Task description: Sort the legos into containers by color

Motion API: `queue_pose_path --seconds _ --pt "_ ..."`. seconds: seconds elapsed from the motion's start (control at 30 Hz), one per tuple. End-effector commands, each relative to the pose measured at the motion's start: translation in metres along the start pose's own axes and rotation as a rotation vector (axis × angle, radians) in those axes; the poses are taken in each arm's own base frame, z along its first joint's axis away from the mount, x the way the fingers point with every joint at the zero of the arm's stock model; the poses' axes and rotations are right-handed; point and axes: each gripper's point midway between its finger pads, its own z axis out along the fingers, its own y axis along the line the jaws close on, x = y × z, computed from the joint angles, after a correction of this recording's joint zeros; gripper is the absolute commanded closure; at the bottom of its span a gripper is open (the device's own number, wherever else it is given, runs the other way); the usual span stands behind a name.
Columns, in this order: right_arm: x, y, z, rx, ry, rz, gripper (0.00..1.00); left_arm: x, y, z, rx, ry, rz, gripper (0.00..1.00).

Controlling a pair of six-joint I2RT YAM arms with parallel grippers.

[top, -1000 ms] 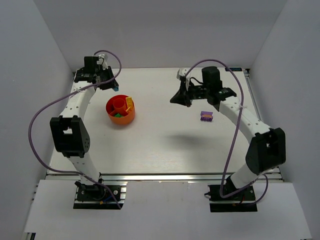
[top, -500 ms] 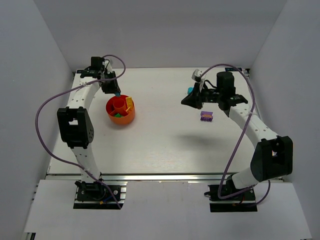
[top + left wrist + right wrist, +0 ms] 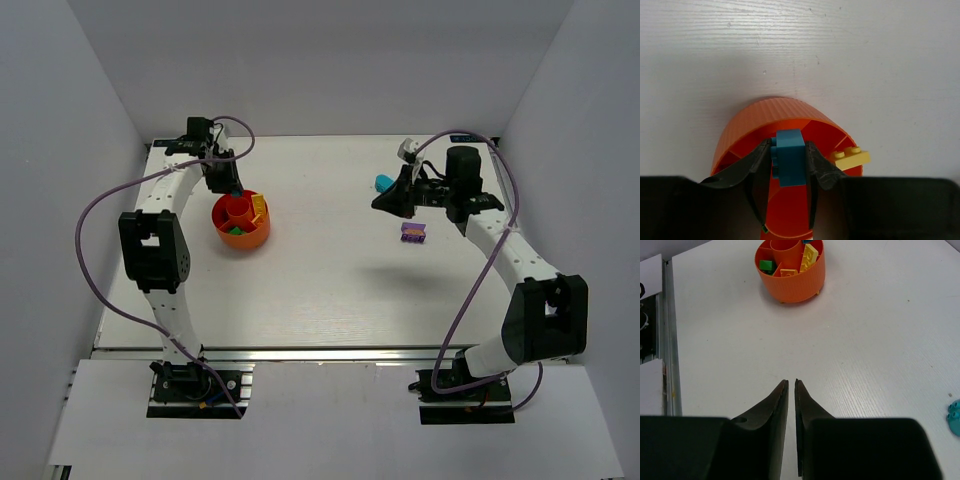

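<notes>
Top view: parks left hand (image 3: pixel 228 183) over orange bowl (image 3: pixel 246 243), likely for a drop. Has right hand (image 3: pixel 386 203) near cyan lego (image 3: pixel 381 184) and purple lego (image 3: pixel 412 232), both loose on table (image 3: pixel 320 290).

Left wrist: clamps blue lego (image 3: pixel 790 162) just above a bowl compartment.

Right wrist: shows fingers barely parted, nothing held. Far off, ribbed bowl with dividers, yellow legos (image 3: pixel 810 255) and green lego (image 3: pixel 765 265) in separate compartments.

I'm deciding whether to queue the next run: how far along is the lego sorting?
Partly done. A green brick and yellow bricks already lie in separate compartments of the orange bowl. In hand: the left gripper clamps a blue brick above the bowl. Left: a cyan brick and a purple brick lie on the table near the right gripper, its jaws a slit apart, empty.
</notes>
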Motion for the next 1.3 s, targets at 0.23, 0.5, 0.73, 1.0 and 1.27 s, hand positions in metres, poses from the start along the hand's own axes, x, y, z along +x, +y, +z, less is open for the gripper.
queue_pose_path --seconds 0.23,0.5,0.73,1.0,1.27 --pt "-0.016 -0.004 -0.013 0.021 -0.049 -0.045 0.57 -0.016 -0.004 -0.015 -0.015 -0.036 0.02 0.46" --pt "-0.006 -0.039 -0.019 0.176 -0.002 -0.035 0.29 -0.06 -0.02 -0.042 0.009 -0.146 0.018 0.38" --pt "-0.012 -0.161 -0.025 0.575 0.135 0.021 0.19 -0.056 -0.053 -0.097 0.172 -0.317 0.055 0.93" --pt "0.049 -0.262 0.004 0.718 0.365 0.208 0.21 0.028 -0.115 -0.177 0.626 -0.617 0.266 0.34" --pt "0.102 -0.278 0.03 0.672 0.461 0.207 0.15 0.059 -0.101 -0.194 0.561 -0.733 0.317 0.25"
